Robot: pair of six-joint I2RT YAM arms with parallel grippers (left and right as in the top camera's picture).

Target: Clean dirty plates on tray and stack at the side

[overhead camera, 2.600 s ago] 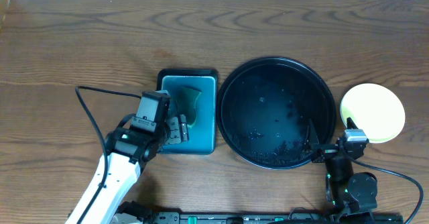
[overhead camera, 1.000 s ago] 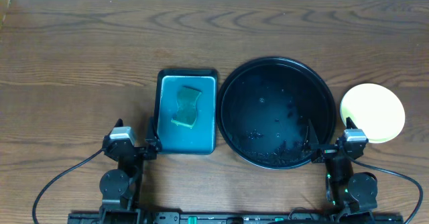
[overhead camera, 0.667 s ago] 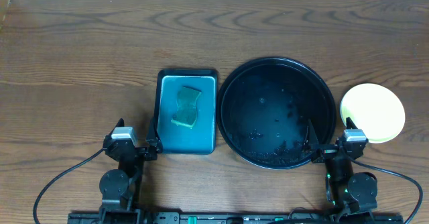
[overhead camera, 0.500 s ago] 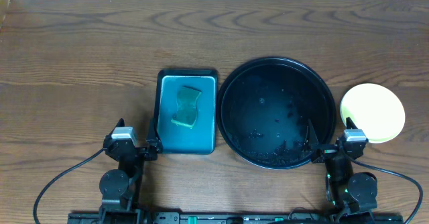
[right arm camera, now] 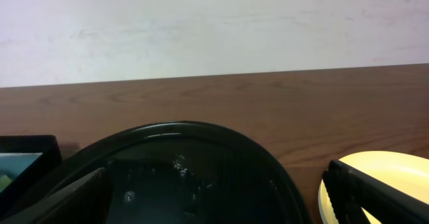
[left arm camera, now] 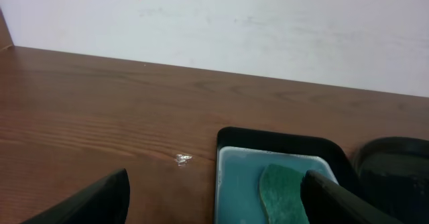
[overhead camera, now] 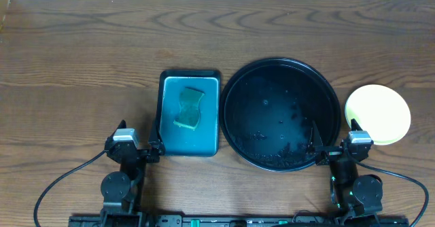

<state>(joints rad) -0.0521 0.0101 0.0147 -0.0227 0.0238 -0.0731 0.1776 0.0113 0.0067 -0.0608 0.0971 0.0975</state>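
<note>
Overhead view: left pincer [overhead camera: 133, 149] and right pincer [overhead camera: 336, 150] both sit at the near edge of the table [overhead camera: 81, 50], jaws wide apart, holding nothing. Just beyond, the sponge [overhead camera: 189, 108] lies in the teal tray [overhead camera: 190, 73]. Beside it the black tray [overhead camera: 280, 60] holds no plates, only wet specks. The plates [overhead camera: 378, 114] sit on the table just off the tray's right side, yellow one on top; can't tell how many lie beneath. Judged: wiping and stacking look finished. Next move likely calls only for a check of the stack.

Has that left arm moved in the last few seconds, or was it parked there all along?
Yes. The left arm's fingers have pulled back from over the teal tray to the left.
</note>
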